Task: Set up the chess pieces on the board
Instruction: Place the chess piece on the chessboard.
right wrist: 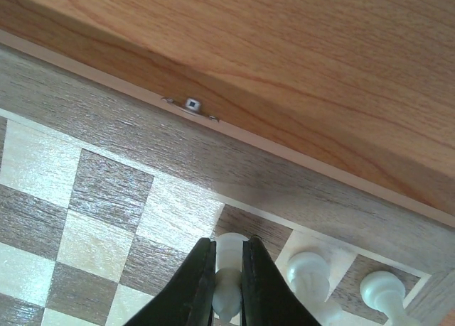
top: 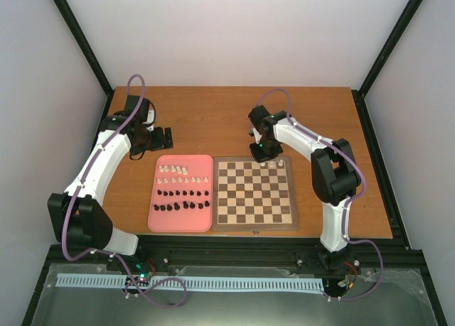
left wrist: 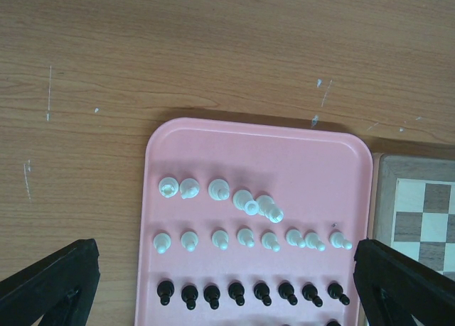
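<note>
Left pincer (top: 166,136): fingers spread wide, nothing between them; it hangs over the bench (top: 213,113) beyond the tray's far edge.
Pink tray (left wrist: 256,131): flat on the bench, just beside the board's left side.
Chess pieces (left wrist: 252,239): most stand on the tray, white ones in the two far rows, black ones (left wrist: 252,292) in the near rows.
Board (top: 256,192): right of the tray, most squares bare.
Right pincer (right wrist: 228,253): closed to a narrow gap around a white piece (right wrist: 230,242) in the board's far row, towards the right corner; whether its base touches the square cannot be told.
Neighbours (right wrist: 308,269): two more white ones stand just right of it in that row.
</note>
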You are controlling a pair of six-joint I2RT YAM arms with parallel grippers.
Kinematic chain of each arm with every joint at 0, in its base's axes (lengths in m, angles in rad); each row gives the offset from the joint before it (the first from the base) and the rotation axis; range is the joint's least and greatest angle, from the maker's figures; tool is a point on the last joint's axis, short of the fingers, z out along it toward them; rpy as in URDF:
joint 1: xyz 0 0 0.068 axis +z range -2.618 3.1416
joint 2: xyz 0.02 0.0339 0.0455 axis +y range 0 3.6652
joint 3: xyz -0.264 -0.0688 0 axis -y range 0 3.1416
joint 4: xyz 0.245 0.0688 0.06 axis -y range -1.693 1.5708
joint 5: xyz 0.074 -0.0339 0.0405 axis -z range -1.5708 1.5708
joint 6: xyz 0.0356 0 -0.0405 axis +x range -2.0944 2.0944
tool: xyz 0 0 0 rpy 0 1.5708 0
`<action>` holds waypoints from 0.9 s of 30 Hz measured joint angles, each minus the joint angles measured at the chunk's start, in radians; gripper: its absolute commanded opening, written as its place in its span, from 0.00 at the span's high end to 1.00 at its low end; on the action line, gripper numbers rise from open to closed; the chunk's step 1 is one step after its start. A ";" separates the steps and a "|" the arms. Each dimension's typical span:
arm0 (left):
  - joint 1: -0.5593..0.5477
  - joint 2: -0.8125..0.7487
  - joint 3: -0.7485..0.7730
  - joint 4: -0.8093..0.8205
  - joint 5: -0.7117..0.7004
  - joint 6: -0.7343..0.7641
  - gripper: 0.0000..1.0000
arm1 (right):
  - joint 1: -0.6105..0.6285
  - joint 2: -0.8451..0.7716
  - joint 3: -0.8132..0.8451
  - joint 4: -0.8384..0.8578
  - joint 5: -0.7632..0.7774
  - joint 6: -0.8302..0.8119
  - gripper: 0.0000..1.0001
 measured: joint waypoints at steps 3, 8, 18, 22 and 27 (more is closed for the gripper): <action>0.000 0.002 0.000 0.000 0.000 0.000 0.00 | 0.000 -0.005 -0.005 0.001 0.005 -0.001 0.90; 0.000 0.004 0.000 0.000 0.000 0.000 0.00 | 0.000 -0.005 -0.015 0.005 0.008 -0.002 0.90; 0.000 0.004 0.000 0.000 0.000 0.000 0.00 | -0.002 -0.005 -0.023 0.024 0.023 -0.001 0.89; 0.000 0.004 0.000 0.000 0.000 0.000 0.00 | -0.002 -0.005 -0.023 0.025 0.023 -0.001 0.84; 0.000 0.004 0.000 0.000 0.000 0.000 0.00 | -0.002 -0.005 -0.031 0.030 0.027 0.000 0.80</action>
